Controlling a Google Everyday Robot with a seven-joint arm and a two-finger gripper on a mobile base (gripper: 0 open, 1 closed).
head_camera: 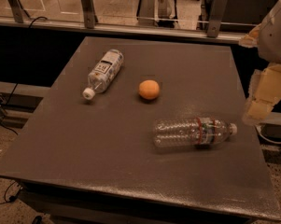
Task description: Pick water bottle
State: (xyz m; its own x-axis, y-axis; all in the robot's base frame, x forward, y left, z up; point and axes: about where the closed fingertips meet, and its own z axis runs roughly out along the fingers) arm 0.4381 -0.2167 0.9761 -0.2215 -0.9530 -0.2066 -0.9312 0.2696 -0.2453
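Observation:
The water bottle (193, 132) is a long clear ribbed plastic bottle with a narrow red-and-green label band near its neck and a pale cap. It lies on its side on the right half of the dark grey table (130, 162), cap pointing right. My gripper (259, 107) hangs at the right edge of the view, beyond the table's right edge. It is a little up and to the right of the bottle's cap and does not touch the bottle. It holds nothing that I can see.
A shorter bottle (104, 72) with a large white label and white cap lies at the back left. An orange (149, 89) sits near the middle. A railing with metal posts (86, 6) runs behind the table. Cables lie on the floor at left.

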